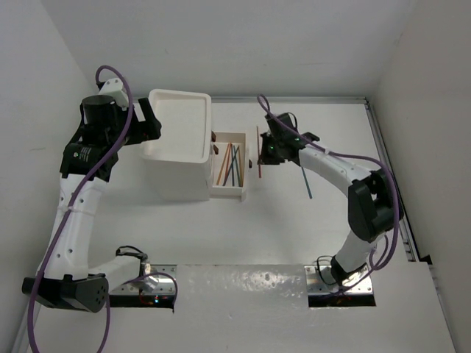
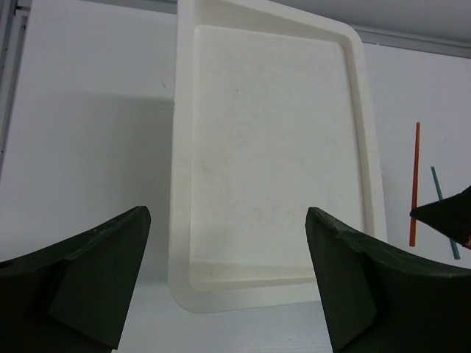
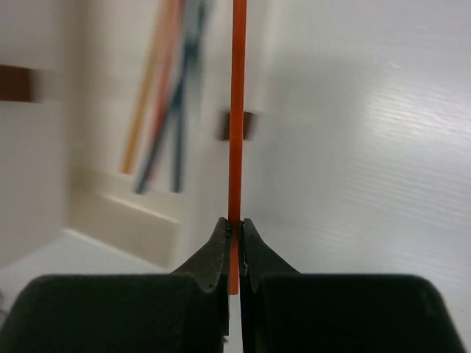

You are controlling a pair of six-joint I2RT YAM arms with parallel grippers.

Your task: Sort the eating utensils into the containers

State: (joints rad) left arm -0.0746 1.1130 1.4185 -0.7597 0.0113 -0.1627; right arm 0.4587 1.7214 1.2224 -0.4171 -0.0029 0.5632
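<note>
While the right claw [image 3: 235, 228] clenched an orange stick [image 3: 238, 110], the left claw [image 2: 227, 220] stood wide open and held nothing.
The stick was pinched between the shut fingertips, just beside the open drawer [image 1: 229, 193] at its 3 o'clock. Several coloured sticks [image 1: 229, 163] lay inside that drawer. At the drawer's 9 o'clock, the left claw hung over the white tray top [image 2: 280, 147]. A teal stick [image 1: 306, 182] lay on the table at the right claw's 3 o'clock.
</note>
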